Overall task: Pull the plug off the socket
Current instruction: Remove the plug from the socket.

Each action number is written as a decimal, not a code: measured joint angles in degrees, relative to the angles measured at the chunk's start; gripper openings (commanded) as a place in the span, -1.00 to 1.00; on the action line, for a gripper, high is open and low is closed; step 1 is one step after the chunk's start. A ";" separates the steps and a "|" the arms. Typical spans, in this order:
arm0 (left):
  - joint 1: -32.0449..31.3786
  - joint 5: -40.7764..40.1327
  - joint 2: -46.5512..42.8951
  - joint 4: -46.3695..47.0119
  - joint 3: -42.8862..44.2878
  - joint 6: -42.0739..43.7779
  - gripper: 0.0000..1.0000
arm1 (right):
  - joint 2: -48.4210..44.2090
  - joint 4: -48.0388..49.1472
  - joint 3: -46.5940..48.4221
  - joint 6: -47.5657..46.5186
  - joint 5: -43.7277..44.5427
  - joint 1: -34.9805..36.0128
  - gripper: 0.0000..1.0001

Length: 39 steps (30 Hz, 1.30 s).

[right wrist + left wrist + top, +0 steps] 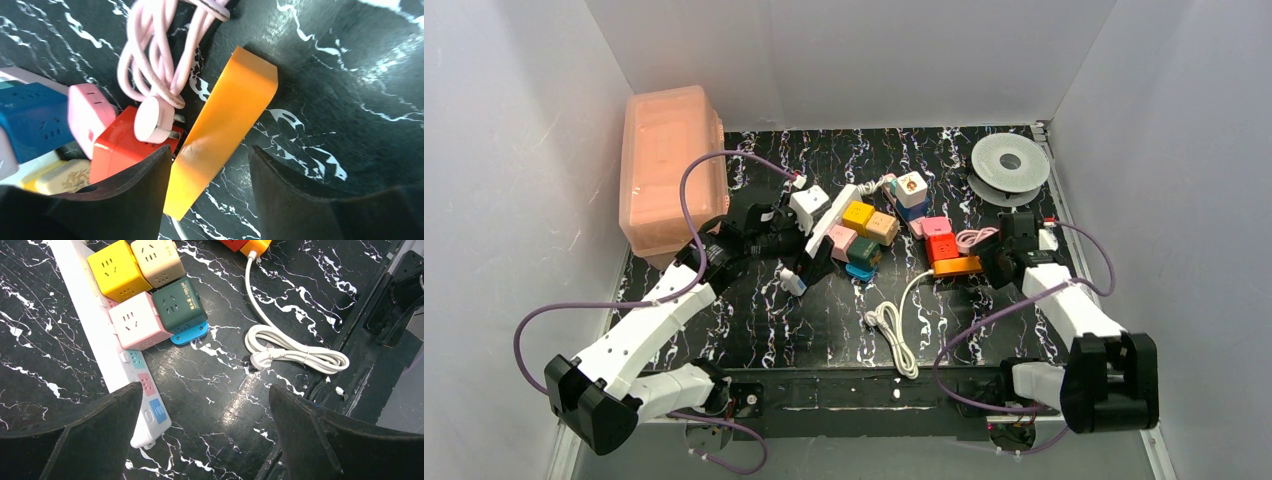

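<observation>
Presently the left arm reaches fwd from the near-left corner, elbow bent. The left gripper hangs over the near end of the socket. Its jaws are spread wide, w/ the socket's near end and bare table seen well below between them and no contact seen. The right arm reaches in from the near right. The right gripper sits low, jaws apart, straddling an orange block. One finger is just beside the block and a dark gap shows at the other, so no clamp.

The socket is a long white strip lying diagonally, left of centre on the table.

Overhead view only: both arms, a pink box far left, a grey spool far right.

Left wrist view only: the strip's pastel outlet faces. A yellow cube, beige cube, pink cube and green cube crowd its right side. A coiled white cord lies apart.

Right wrist view: a pink cord, its round head against a red block.

Overhead, the left gripper covers the strip's near end. The strip's far end is cut off in the left wrist view. Which cubes are actually plugged in cannot be told.
</observation>
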 measured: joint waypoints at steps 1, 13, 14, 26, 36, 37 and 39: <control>0.00 0.00 -0.20 -0.04 -0.15 0.04 0.96 | -1.75 -0.96 0.00 -0.57 0.37 -0.35 0.34; 0.00 0.00 -1.38 -0.22 -1.64 0.20 0.96 | -2.62 -3.96 -0.35 -2.36 0.72 -3.43 0.30; 0.00 -0.02 -1.60 -0.24 -1.88 0.20 0.97 | -2.34 -3.32 -0.33 -2.34 0.59 -3.58 0.30; 0.00 -0.02 -2.75 -0.22 -2.51 0.26 0.97 | -1.27 -1.73 1.16 -2.80 0.81 -4.13 0.26; 0.00 -0.02 -2.78 -0.24 -2.93 0.24 0.96 | 5.27 0.26 1.88 -1.66 -1.01 -4.98 0.08; 0.00 -0.02 -2.78 -0.24 -2.93 0.26 0.96 | 5.75 0.46 1.88 -1.38 -1.18 -4.98 0.05; 0.00 -0.02 -2.78 -0.24 -2.93 0.26 0.96 | 6.21 1.16 1.90 -0.74 -1.55 -4.98 -0.02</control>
